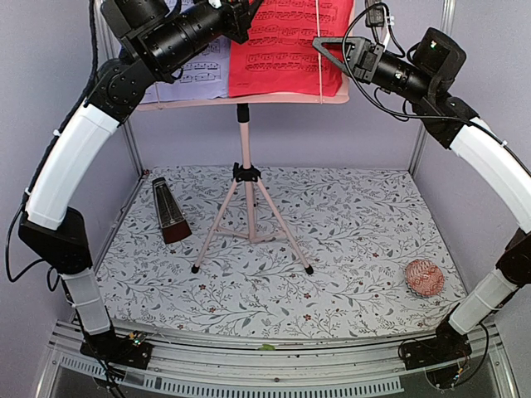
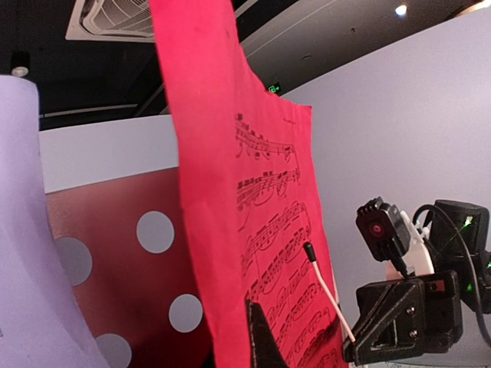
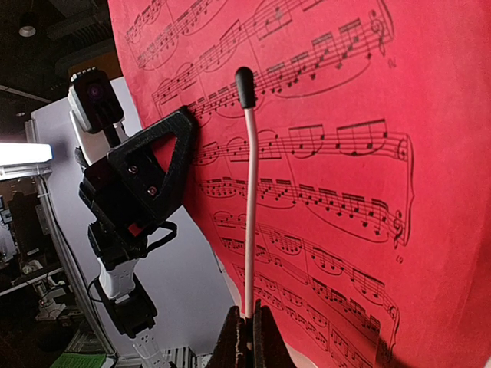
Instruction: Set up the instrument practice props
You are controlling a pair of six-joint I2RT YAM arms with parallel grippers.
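Red sheet [image 1: 282,41] and lilac sheet [image 1: 199,70] held on desk [image 1: 249,99] – tops cut off | left gripper [image 1: 242,18] closed on red sheet's 9 o'clock edge | right gripper [image 3: 245,326] clamped on page wire [image 3: 249,207] | metronome [image 1: 170,211] at 9 o'clock of stand [image 1: 246,195]

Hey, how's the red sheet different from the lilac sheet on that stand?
The lilac sheet stands left of the red sheet. The left arm hides much of the lilac sheet, the red sheet little. The red sheet has a wire across it, pinched by the right hand; the lilac sheet shows just the lower end of one. Both carry printed music.
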